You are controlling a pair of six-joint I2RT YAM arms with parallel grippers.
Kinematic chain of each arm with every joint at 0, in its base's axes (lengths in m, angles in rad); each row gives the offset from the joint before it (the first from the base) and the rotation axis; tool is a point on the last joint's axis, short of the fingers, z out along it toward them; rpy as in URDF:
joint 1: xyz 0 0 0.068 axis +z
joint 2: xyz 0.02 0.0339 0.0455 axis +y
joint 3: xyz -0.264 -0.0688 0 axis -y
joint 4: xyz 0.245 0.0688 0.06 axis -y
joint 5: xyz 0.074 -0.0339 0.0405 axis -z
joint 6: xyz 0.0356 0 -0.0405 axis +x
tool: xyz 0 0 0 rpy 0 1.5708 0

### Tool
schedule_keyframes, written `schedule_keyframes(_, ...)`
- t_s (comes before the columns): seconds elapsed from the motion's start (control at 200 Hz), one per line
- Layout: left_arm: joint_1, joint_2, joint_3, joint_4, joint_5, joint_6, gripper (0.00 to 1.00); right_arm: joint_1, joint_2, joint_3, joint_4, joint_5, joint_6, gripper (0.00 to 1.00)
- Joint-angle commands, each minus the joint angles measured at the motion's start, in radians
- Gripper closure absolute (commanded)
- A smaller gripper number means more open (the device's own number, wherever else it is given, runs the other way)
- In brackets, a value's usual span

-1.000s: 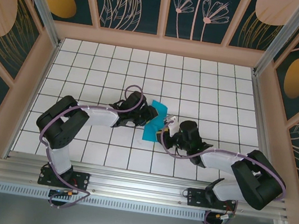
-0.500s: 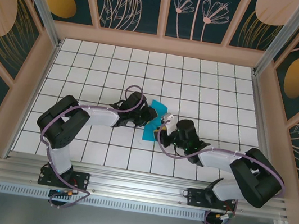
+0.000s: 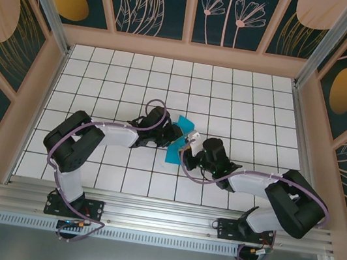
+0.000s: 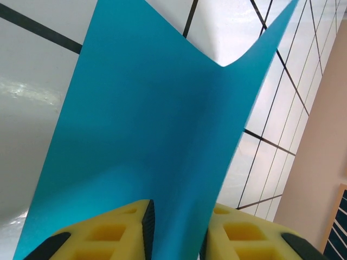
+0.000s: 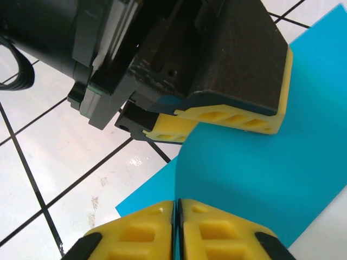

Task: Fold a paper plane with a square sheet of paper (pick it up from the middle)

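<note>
The paper [image 3: 174,152] sits near the middle of the bench [image 3: 103,73], a little closer to the near edge than to the far one, and both arms reach in to meet over it. It is not lying as a flat square. The sheet bends, and from the left wrist its two far corners rise on either side of a dip in the far edge. The left hand [image 3: 175,135] comes in from the bench's left side and has a raised fold of the sheet between its yellow pads [image 4: 127,227]. Its fingers stand a little apart, with blue filling the gap (a pinch on the fold, as far as that view shows). The right hand [image 5: 177,216] comes from the right side, its pads [image 5: 141,230] pressed almost together with only the thin edge of the paper caught between them. From the right wrist, one pad of the left hand lies on the sheet just beyond that pinched edge, so the two hands grip close beside each other.
</note>
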Motion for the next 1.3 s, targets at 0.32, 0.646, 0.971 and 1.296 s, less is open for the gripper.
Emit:
schedule_keyframes(0.32, 0.003, -0.272, -0.074, -0.217, -0.334, 0.11, 0.4, -0.015, 0.01, 0.048, -0.027, 0.021, 0.355, 1.0)
schedule_keyframes(0.646, 0.003, -0.408, -0.217, -0.209, -0.366, 0.077, 0.55, 0.074, 0.023, 0.094, -0.047, 0.134, 0.676, 1.0)
schedule_keyframes(0.971, 0.001, -0.3, -0.217, -0.125, -0.194, 0.118, 0.67, 0.11, 0.018, 0.11, -0.097, 0.201, 0.697, 1.0)
schedule_keyframes(1.296, -0.001, -0.143, -0.173, -0.043, -0.013, 0.156, 0.77, 0.11, 0.092, 0.075, -0.073, 0.148, 0.702, 1.0)
